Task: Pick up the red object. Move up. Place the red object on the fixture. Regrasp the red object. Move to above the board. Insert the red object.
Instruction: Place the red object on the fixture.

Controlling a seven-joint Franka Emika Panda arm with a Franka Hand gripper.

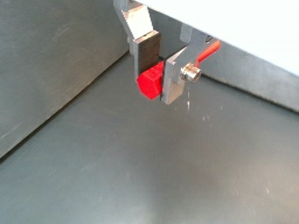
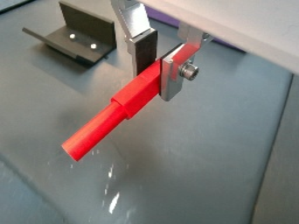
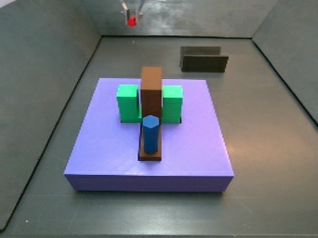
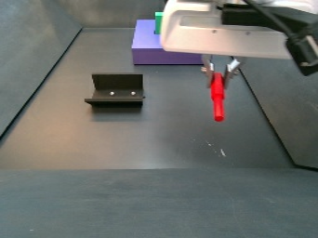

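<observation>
Above the dark floor, well clear of it, the gripper (image 2: 158, 59) holds the red peg (image 2: 112, 119) clamped by one end between its two silver fingers (image 2: 177, 72). In a side view the peg (image 4: 218, 96) sticks out level from the gripper (image 4: 220, 67), its free end in the air. The hold looks short: only one end of the peg sits between the pads, and most of its length sticks out. My judgement is that a quick swing or a knock against a wall of the fixture (image 2: 79, 32) could tilt the peg in the pads or pull it loose. Setting it down on the fixture (image 4: 115, 89) will need the tip lined up with the hollow top; a miss would leave it rolling on the floor. The fixture stands apart from the peg, to one side. Farther off sits the purple board (image 3: 152, 139), carrying green blocks (image 3: 149, 103), a tall brown bar (image 3: 151, 98) and a blue peg (image 3: 149, 134). The floor (image 4: 137, 139) is smooth, dark grey and slightly shiny, closed in by grey walls (image 3: 50, 56), with bare floor around the fixture.
</observation>
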